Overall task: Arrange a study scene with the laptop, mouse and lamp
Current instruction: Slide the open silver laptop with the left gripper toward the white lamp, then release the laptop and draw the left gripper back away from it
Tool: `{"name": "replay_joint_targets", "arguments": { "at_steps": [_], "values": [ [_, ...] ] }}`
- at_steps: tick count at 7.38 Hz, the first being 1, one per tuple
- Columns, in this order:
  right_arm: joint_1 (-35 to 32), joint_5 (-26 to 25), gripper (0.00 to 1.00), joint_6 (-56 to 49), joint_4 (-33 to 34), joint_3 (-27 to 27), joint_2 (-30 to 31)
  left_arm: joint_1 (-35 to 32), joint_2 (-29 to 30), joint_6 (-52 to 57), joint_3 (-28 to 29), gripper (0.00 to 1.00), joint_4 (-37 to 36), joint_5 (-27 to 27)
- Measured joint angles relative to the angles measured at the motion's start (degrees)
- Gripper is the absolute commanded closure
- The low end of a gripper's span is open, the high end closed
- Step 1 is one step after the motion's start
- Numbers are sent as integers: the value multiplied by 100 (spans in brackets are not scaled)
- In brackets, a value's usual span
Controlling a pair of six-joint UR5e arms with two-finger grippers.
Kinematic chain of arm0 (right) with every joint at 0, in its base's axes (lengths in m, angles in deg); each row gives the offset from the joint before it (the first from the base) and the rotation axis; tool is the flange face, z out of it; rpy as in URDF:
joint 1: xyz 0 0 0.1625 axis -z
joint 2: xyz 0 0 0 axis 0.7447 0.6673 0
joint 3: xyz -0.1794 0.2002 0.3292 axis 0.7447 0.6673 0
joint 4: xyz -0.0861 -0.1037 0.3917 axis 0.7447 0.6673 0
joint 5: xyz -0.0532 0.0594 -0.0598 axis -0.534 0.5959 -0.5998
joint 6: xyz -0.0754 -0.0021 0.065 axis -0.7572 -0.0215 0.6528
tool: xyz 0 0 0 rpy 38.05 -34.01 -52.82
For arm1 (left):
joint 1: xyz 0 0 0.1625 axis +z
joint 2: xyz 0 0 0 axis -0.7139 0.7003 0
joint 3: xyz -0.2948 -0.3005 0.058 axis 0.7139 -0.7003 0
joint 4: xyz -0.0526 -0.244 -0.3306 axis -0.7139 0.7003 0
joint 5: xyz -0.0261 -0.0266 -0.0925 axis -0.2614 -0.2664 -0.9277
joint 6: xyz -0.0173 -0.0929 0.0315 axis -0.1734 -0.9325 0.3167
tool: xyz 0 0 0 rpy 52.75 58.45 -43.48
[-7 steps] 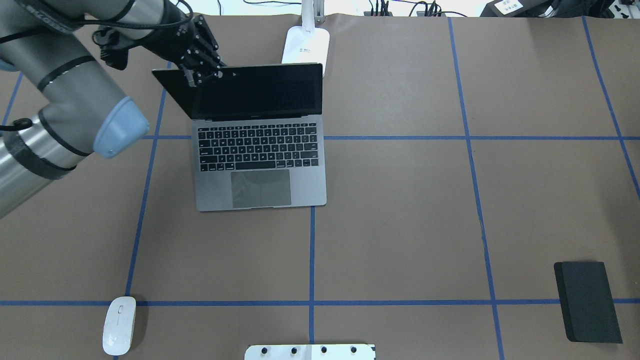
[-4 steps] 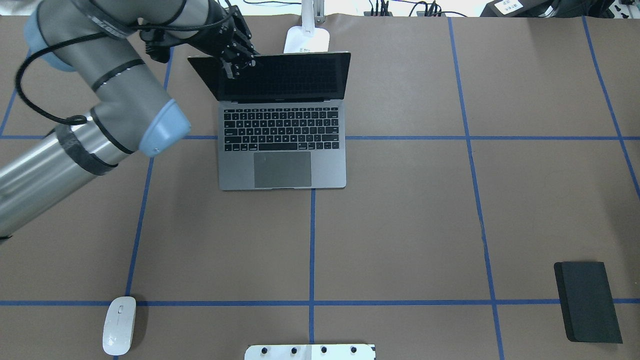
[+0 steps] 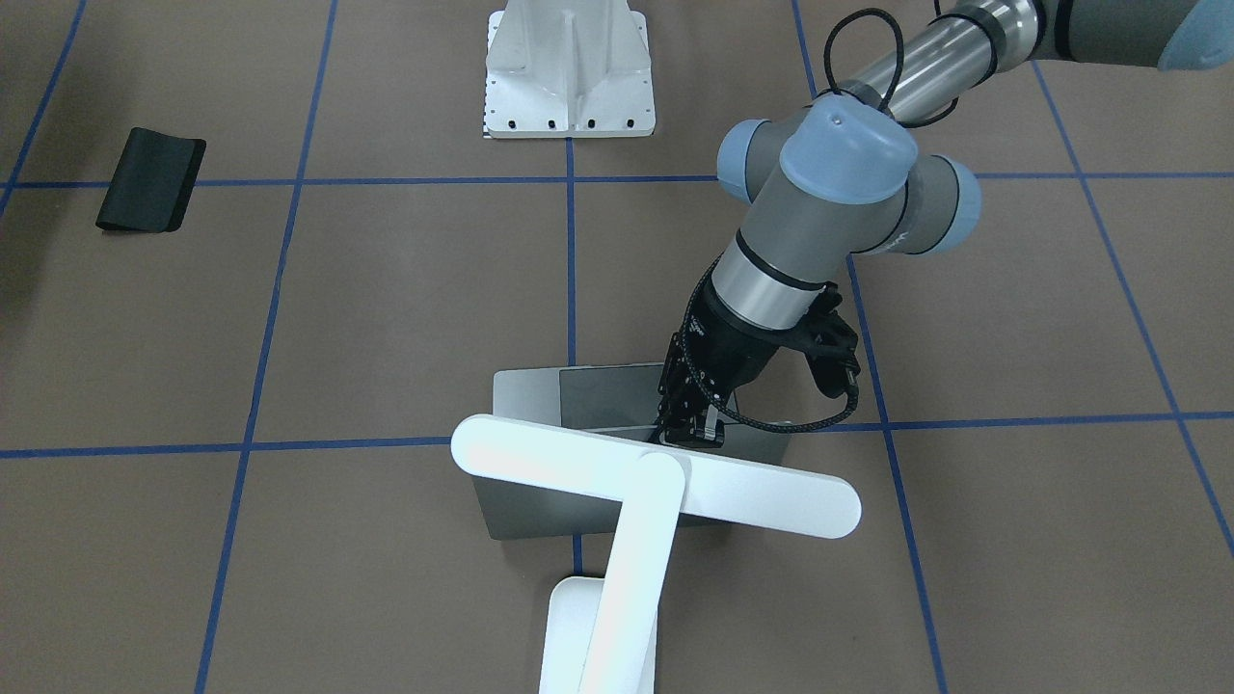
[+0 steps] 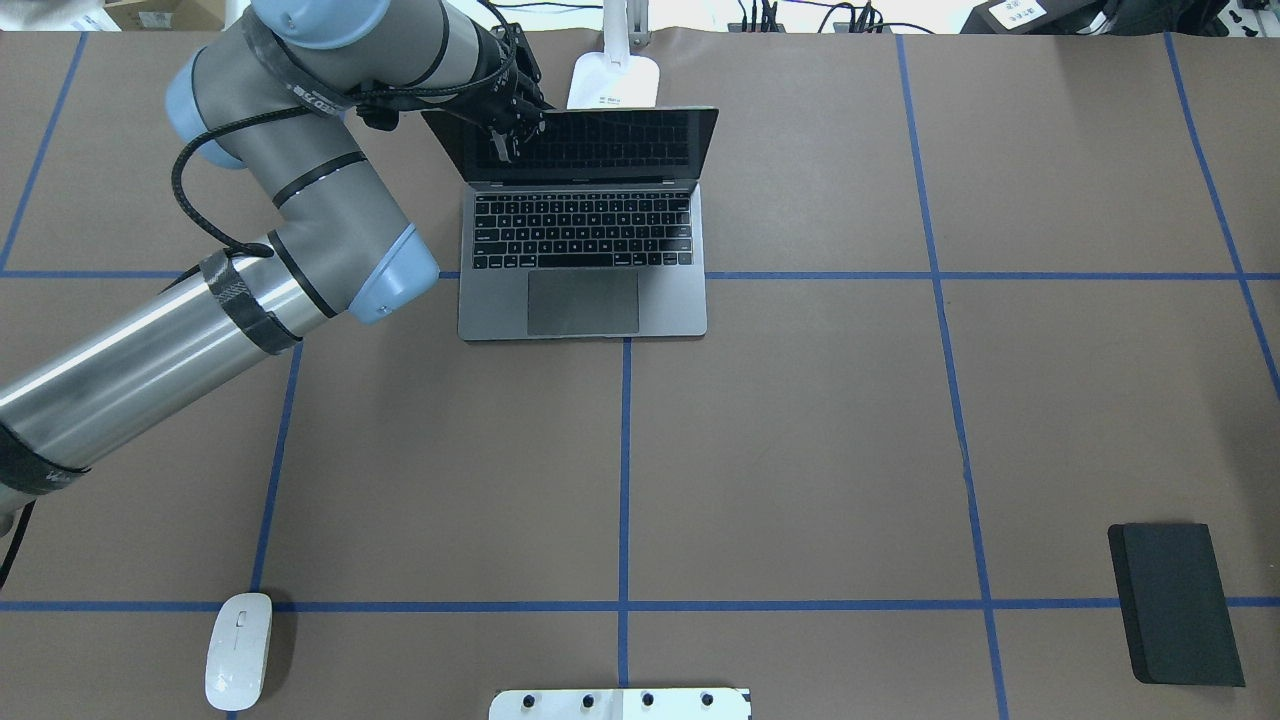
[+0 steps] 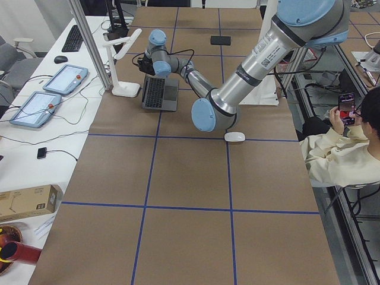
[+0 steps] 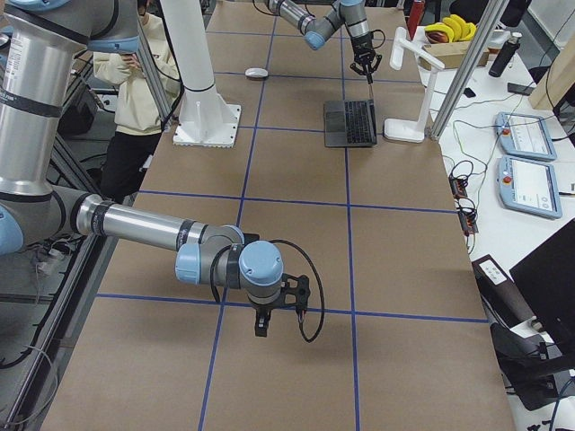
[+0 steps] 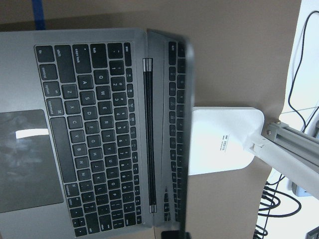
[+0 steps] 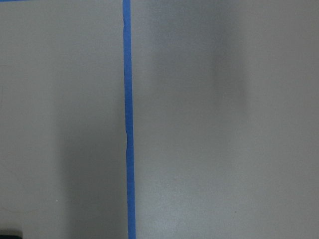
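Overhead: laptop (image 4: 583,300) sits open at the far middle of the worktop (image 4: 800,450), just in front of the lamp (image 4: 614,80) base. Its screen edge is pinched in the left tool (image 4: 505,140), and the mouse (image 4: 238,650) lies well apart by the robot's near left edge, so I judge the setup roughly a third done. Front-facing: the space-grey lid stands upright under the lamp's white bar head, the tool narrow on its top edge. Exterior right: right tool (image 6: 259,325) hangs low over the worktop; it is wide open.

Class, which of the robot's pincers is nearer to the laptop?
Left. The left pincer grips the laptop at its screen's top edge; the right pincer hangs far off over the table at the robot's right end.
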Motion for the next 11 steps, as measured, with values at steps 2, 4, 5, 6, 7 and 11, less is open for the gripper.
{"name": "replay_joint_targets", "arguments": {
  "at_steps": [2,4,5,6,7,11],
  "values": [
    [0,0,0,0,23,4,-1,53,6,229,103,74,114,119],
    [0,0,0,0,39,10,-3,52,-73,426,63,56,339,136],
    [0,0,0,0,42,12,-2,48,-196,506,-55,37,379,134],
    [0,2,0,0,41,13,-1,40,-425,609,-330,1,368,124],
    [0,6,0,0,38,10,-1,25,-713,734,-721,1,286,98],
    [33,189,0,-11,34,-24,-124,-194,-2221,2171,-2641,1,-180,-87]
  ]
}}
